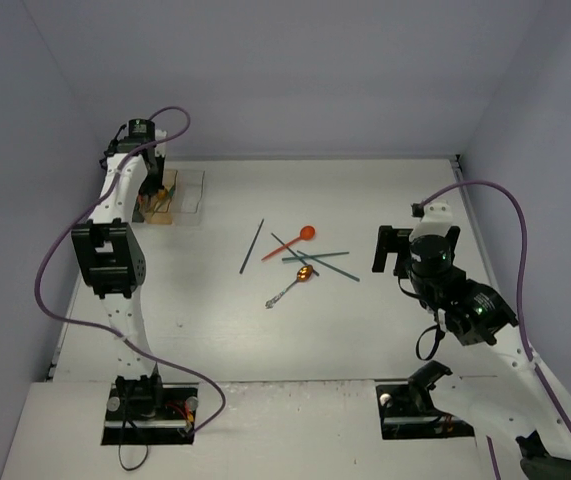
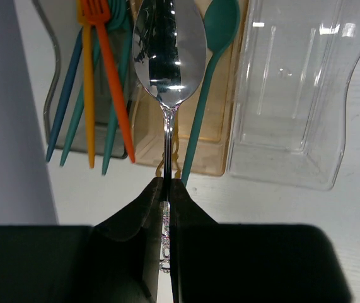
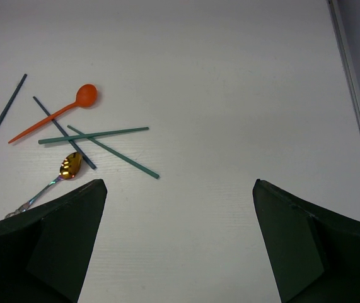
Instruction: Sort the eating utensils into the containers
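My left gripper (image 2: pixel 168 183) is shut on the handle of a silver spoon (image 2: pixel 167 60), whose bowl hangs over the amber bin (image 2: pixel 220 145). That bin holds a teal spoon (image 2: pixel 212 57). The dark grey bin (image 2: pixel 52 120) to its left holds orange and teal forks (image 2: pixel 98 76). The clear bin (image 2: pixel 293 95) to its right is empty. In the top view the left gripper (image 1: pixel 151 196) is at the bins (image 1: pixel 190 192). My right gripper (image 3: pixel 180 189) is open and empty, above bare table right of the loose utensils: an orange spoon (image 3: pixel 53 113), a gold spoon (image 3: pixel 66 168), teal and dark sticks (image 3: pixel 94 134).
The loose utensils lie in a pile at the table's middle (image 1: pixel 300 258), with one dark stick (image 1: pixel 252 246) apart on the left. Grey walls close in the table at the back and sides. The right arm (image 1: pixel 435 270) is at the table's right side.
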